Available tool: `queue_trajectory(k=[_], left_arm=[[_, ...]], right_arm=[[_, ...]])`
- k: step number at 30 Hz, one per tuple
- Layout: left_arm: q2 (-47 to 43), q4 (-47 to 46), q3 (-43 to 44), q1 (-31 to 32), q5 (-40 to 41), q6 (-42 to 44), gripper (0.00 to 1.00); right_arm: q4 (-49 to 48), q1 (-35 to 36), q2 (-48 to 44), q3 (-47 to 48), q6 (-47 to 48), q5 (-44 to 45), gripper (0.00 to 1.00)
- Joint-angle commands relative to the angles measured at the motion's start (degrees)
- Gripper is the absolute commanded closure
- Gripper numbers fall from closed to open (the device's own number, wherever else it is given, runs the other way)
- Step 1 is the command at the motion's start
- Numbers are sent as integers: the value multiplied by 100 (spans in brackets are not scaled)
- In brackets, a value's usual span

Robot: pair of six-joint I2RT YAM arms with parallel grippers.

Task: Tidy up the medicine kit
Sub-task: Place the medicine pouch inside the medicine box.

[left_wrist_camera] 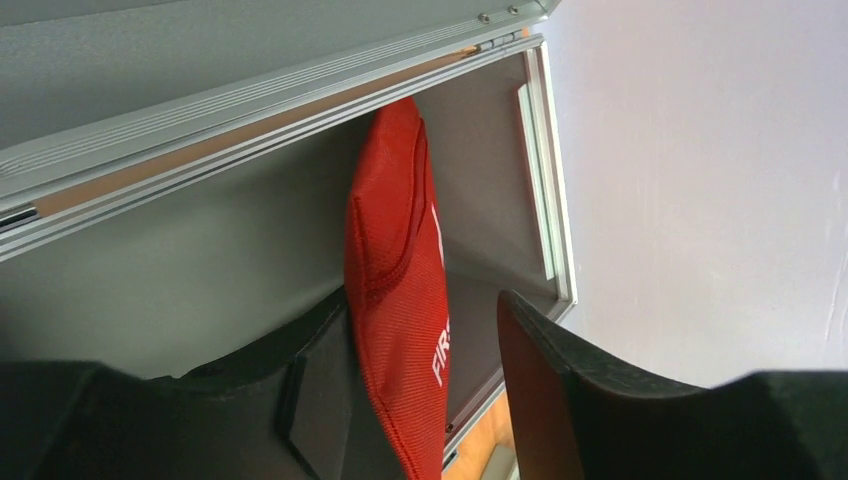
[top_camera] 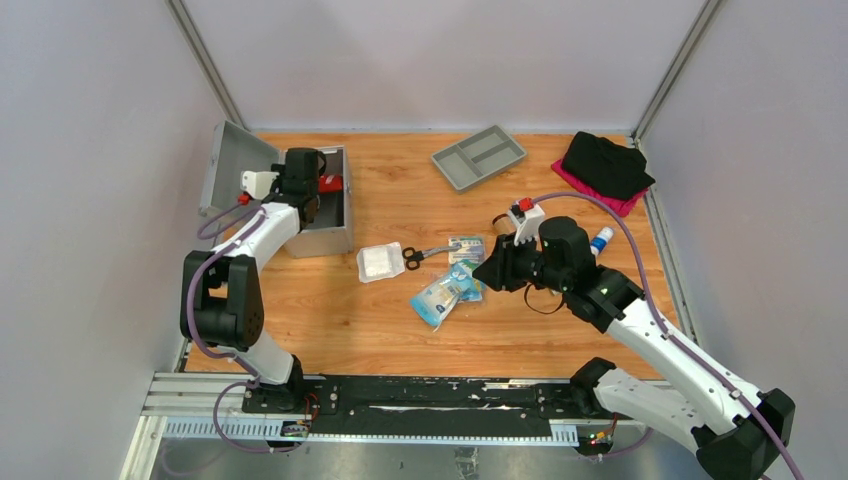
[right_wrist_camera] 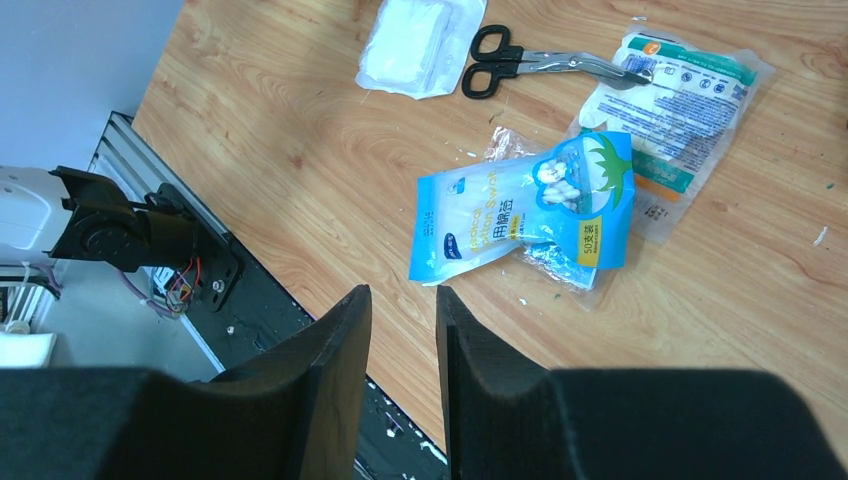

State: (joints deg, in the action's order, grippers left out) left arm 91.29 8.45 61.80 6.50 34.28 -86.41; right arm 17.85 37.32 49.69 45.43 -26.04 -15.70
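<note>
The wooden table [top_camera: 380, 335] bears the medicine kit [top_camera: 325, 240], a grey tray [top_camera: 500, 150], scissors [top_camera: 415, 257], a blue packet [top_camera: 440, 297] and dark cloth [top_camera: 605, 163].

Overhead wide, left wrist facing into medicine kit [left_wrist_camera: 180, 270], right wrist above packets [right_wrist_camera: 520, 215]

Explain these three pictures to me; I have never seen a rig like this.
Two robot arms are bolted at the near edge of a table. The wide picture looks down from above; the other two come from a camera on each wrist. The left gripper reaches into the open metal case, its fingers apart on either side of a red pouch inside. The right gripper hovers over the table, slightly open and empty. On the wood lie a gauze packet, scissors, a blue swab bag, another packet, a grey tray, dark cloth and a small bottle.
</note>
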Motion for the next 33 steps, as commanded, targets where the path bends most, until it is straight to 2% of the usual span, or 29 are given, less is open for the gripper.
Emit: queue_trajectory(k=[1, 3, 7, 10, 22, 27, 33], left_arm=[[-180, 285, 57, -50, -51, 266, 41], [-261, 391, 101, -50, -110, 365, 37], [-431, 923, 253, -52, -114, 386, 16], [-641, 1091, 220, -50, -122, 401, 7], [-1468, 1472, 265, -44, -274, 1171, 3], [-1965, 1431, 175, -43, -820, 2399, 0], [-2575, 1782, 2, -44, -1473, 3531, 0]], right_arm=[[102, -68, -21, 177, 106, -132, 65], [112, -67, -13, 164, 115, -148, 65], [105, -67, -2, 138, 114, -131, 66], [105, -68, 24, 155, 109, -125, 66], [107, -67, -121, 68, 96, 103, 65], [342, -73, -157, 117, 26, 671, 60], [1108, -74, 41, 445, -236, 1552, 51]])
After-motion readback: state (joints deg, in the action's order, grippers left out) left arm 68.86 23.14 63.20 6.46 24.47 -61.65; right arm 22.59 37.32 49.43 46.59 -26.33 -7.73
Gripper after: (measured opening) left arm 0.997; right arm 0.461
